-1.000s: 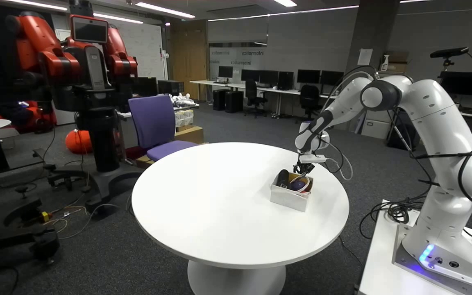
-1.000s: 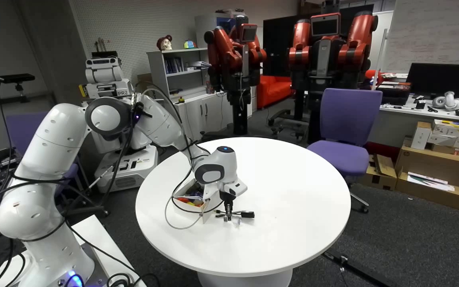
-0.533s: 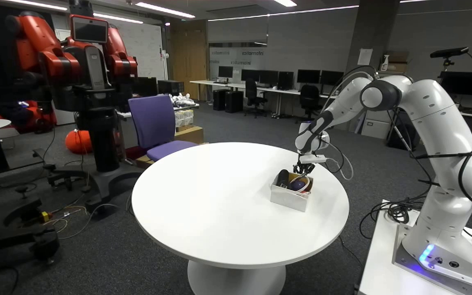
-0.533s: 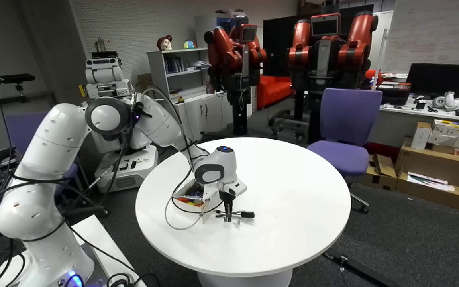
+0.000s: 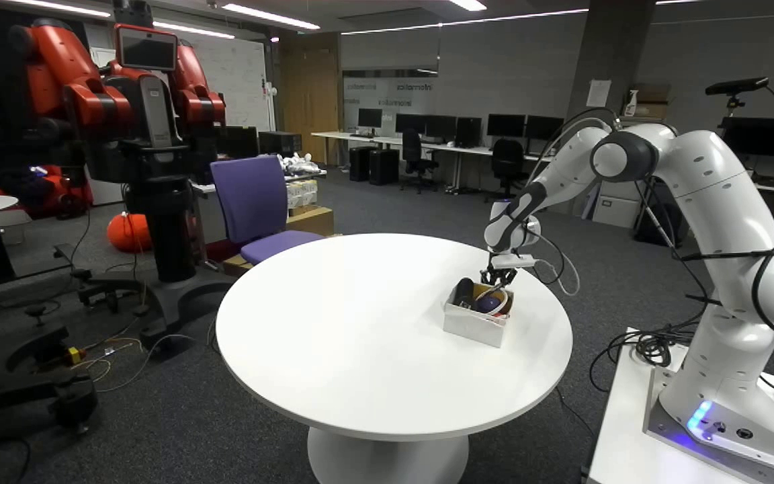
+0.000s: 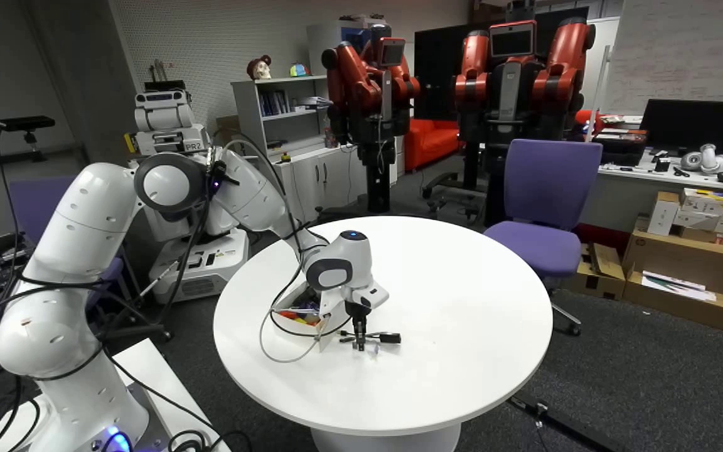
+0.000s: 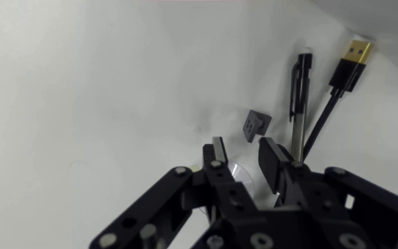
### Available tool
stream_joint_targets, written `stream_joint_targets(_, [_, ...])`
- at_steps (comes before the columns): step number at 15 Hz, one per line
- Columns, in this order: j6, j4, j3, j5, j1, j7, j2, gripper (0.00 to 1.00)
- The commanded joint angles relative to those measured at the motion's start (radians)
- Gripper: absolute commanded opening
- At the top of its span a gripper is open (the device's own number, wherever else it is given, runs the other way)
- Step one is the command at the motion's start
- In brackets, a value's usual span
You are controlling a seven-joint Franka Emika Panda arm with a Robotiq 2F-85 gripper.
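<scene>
My gripper (image 7: 240, 139) is open and holds nothing, pointing down low over the white table. It also shows in both exterior views (image 5: 498, 276) (image 6: 360, 347). A small grey piece (image 7: 254, 125), two square plates joined by a peg, lies just beyond the fingertips, nearer the right one. A clear round disc (image 7: 243, 175) lies under the gap between the fingers, partly hidden by the left one. A black and silver pen (image 7: 302, 91) and a black cable with a gold USB plug (image 7: 348, 73) lie right of the right finger; their lower ends are hidden behind it.
A white box (image 5: 471, 325) with a black cylinder, a purple ball and other things stands close beside the gripper on the round white table (image 5: 333, 336). A thick black thing (image 6: 390, 338) lies by the gripper. Loose cables hang from the arm. A purple chair (image 6: 546, 188) stands behind the table.
My gripper has stayed in the same place. The box and the things on the table look unmoved.
</scene>
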Motion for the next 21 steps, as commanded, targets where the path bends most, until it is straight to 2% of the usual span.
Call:
stream_joint_targets(1, [0.044, -0.037, -0.022, -0.028, 0.028, 0.022, -0.016, 0.46])
stream_joint_targets(2, [0.050, -0.042, -0.024, -0.030, 0.033, 0.023, -0.016, 0.44])
stream_joint_targets(3, [0.057, -0.047, -0.026, -0.031, 0.037, 0.023, -0.016, 0.38])
stream_joint_targets(4, [0.064, -0.052, -0.027, -0.032, 0.041, 0.023, -0.017, 0.37])
stream_joint_targets(5, [0.072, -0.057, -0.029, -0.034, 0.047, 0.024, -0.017, 0.31])
stream_joint_targets(7, [0.082, -0.064, -0.032, -0.038, 0.055, 0.026, -0.015, 0.30])
stream_joint_targets(8, [0.085, -0.067, -0.036, -0.041, 0.060, 0.029, -0.014, 0.26])
stream_joint_targets(9, [0.087, -0.070, -0.038, -0.044, 0.064, 0.030, -0.014, 0.18])
stream_joint_targets(10, [0.088, -0.071, -0.040, -0.047, 0.068, 0.032, -0.014, 0.04])
stream_joint_targets(11, [0.087, -0.072, -0.042, -0.051, 0.072, 0.034, -0.014, 0.05])
stream_joint_targets(12, [0.086, -0.072, -0.045, -0.054, 0.075, 0.036, -0.016, 0.01])
stream_joint_targets(14, [0.084, -0.084, -0.043, -0.052, 0.072, 0.027, -0.034, 0.00])
stream_joint_targets(19, [0.084, -0.183, -0.022, -0.033, 0.043, -0.035, -0.183, 0.01])
stream_joint_targets(21, [0.094, -0.241, -0.022, -0.037, 0.055, -0.032, -0.261, 0.01])
